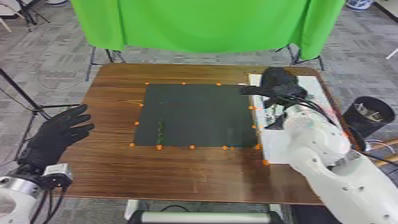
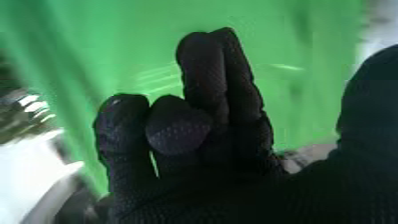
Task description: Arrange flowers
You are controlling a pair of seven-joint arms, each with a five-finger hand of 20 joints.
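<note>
Because the stem (image 1: 161, 132) in the near left corner of the mat (image 1: 200, 110) looks light and probably bendy, pinch it gently mid-length; left of the mat, the left hand (image 1: 55, 131) is spread, and right of it, the right hand (image 1: 280, 84) looks mostly closed.

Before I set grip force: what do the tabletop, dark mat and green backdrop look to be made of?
Tabletop: wood or wood-look laminate, light sheen; brown with streaky grain.
Dark mat: matte, even, no glare; felt, foam or rubber, can't tell which.
Green backdrop: likely fabric; hangs in soft folds.
</note>
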